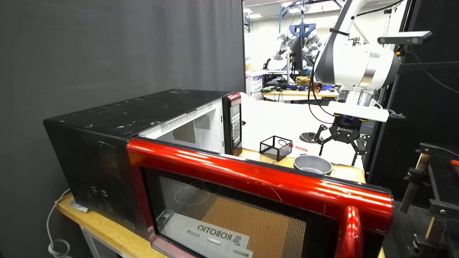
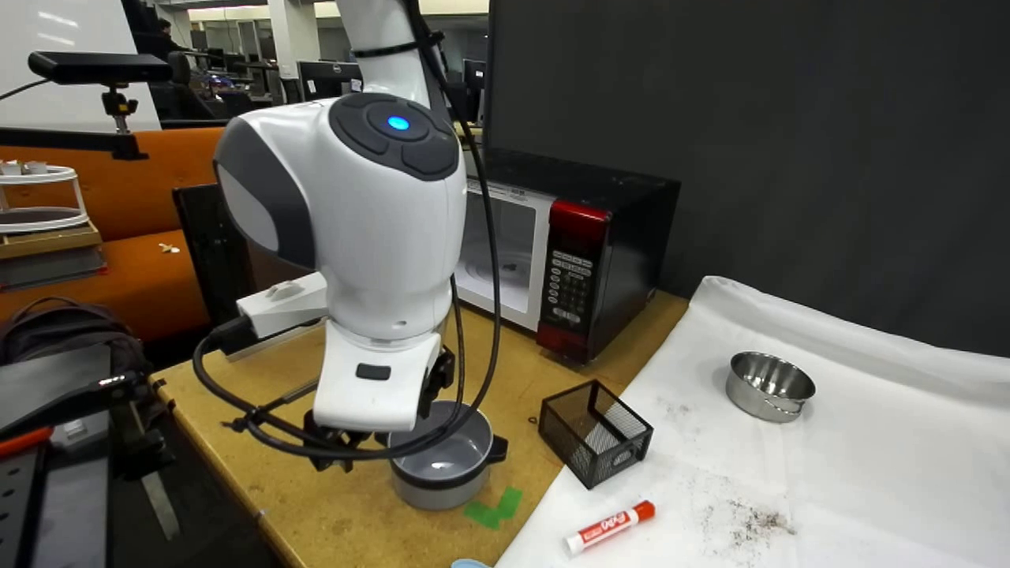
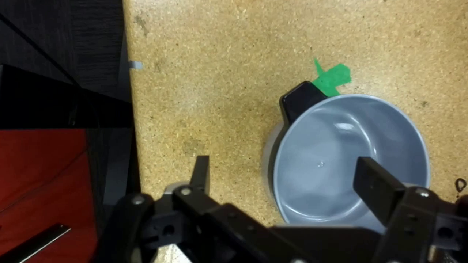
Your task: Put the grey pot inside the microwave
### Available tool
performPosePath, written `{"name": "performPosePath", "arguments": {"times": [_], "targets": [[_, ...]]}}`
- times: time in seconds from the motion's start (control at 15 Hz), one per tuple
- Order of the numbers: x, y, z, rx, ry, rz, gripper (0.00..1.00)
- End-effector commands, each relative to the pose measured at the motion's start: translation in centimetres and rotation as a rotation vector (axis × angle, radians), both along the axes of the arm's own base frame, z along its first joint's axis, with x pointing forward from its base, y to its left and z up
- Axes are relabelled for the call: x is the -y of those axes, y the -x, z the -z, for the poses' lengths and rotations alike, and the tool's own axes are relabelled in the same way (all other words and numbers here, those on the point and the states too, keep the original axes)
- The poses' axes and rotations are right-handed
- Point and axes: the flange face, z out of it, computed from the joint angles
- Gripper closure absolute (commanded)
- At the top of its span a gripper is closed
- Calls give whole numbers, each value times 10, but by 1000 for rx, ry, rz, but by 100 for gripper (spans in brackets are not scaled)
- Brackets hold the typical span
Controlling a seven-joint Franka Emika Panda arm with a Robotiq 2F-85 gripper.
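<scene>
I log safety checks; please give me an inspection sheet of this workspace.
Surface: chipboard table with green tape; white sheet over part, dark specks on it.
Grey pot: upright on the table; nothing seen in its visible inside.
Microwave: on the table, door open.
Clutter: marker and metal bowl on the sheet, black mesh basket at its edge.
Gripper: open, nothing held; in the wrist view one finger overlaps the pot's inside.
Cables: black cable loops along the arm; pale cord hangs beside the table.
Surroundings: dark backdrop, orange sofa, backpack.
</scene>
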Motion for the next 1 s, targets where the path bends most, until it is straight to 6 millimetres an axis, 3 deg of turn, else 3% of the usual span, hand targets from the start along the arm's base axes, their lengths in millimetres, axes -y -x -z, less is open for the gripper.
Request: {"name": "performPosePath", "arguments": {"times": [0.0,0.33,0.8,0.87,0.93], "targets": [[-4,-13,6,49,-12,3,0],[-16,-32,18,99,-3,21,0],[2,-10,36,48,11,70,0],[4,-10,37,48,15,75,23],[5,-12,37,52,17,77,26]]}}
